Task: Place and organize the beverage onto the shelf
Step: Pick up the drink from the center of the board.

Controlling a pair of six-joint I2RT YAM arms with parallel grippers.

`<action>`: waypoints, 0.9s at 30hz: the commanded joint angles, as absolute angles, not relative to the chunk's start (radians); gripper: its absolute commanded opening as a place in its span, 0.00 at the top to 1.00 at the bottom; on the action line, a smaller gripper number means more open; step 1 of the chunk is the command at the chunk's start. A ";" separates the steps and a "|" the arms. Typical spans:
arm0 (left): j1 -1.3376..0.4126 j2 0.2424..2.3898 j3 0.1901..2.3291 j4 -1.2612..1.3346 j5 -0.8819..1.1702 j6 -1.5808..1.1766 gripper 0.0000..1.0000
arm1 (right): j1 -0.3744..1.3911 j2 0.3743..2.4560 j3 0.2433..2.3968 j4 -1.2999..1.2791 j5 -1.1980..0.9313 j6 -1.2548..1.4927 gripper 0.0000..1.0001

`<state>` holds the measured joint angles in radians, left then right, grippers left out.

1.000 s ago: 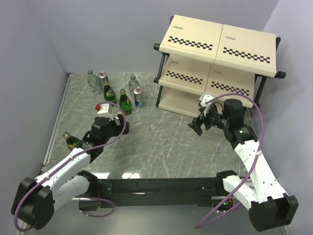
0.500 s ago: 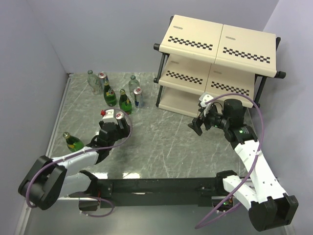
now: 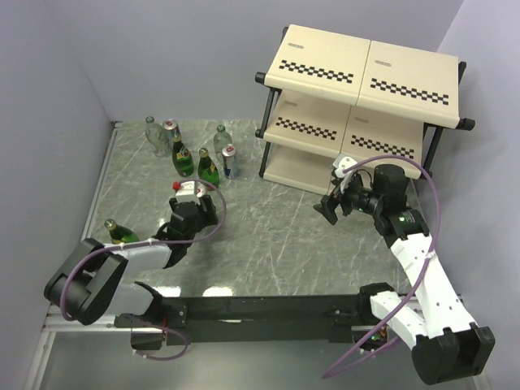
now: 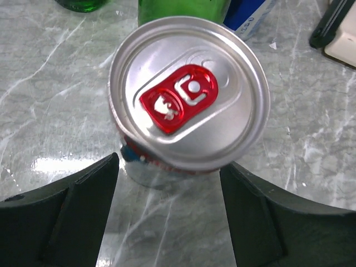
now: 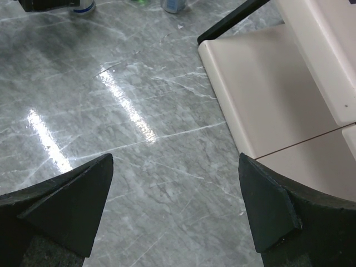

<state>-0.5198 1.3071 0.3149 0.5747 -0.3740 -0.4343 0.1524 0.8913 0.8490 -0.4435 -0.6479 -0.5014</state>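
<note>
Jaws of left gripper point(image 4: 169, 178) narrower — lowered around can point(image 4: 189, 94).

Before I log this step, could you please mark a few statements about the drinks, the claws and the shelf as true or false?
1. The can flanked by the left claw has a red tab. True.
2. The right claw grips a bottle. False: it is open and holds nothing, beside the shelf.
3. Bottles stand on the shelf's top board. False: no drink is on it.
4. One green bottle sits apart from the other drinks. True.
</note>
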 commanded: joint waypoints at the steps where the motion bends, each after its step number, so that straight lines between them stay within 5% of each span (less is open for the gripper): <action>1: -0.529 1.344 0.362 0.649 -0.420 -0.410 0.21 | 0.140 0.870 0.876 -0.448 -0.670 -0.519 0.01; 27: -0.538 1.459 0.431 0.670 -0.483 -0.384 0.23 | 0.068 0.831 0.888 -0.469 -0.749 -0.515 0.00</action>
<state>-0.5293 1.4490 0.3946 0.6399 -0.4629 -0.3965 0.0826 0.8593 0.8497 -0.4683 -0.7166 -0.5148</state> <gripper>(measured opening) 0.766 0.994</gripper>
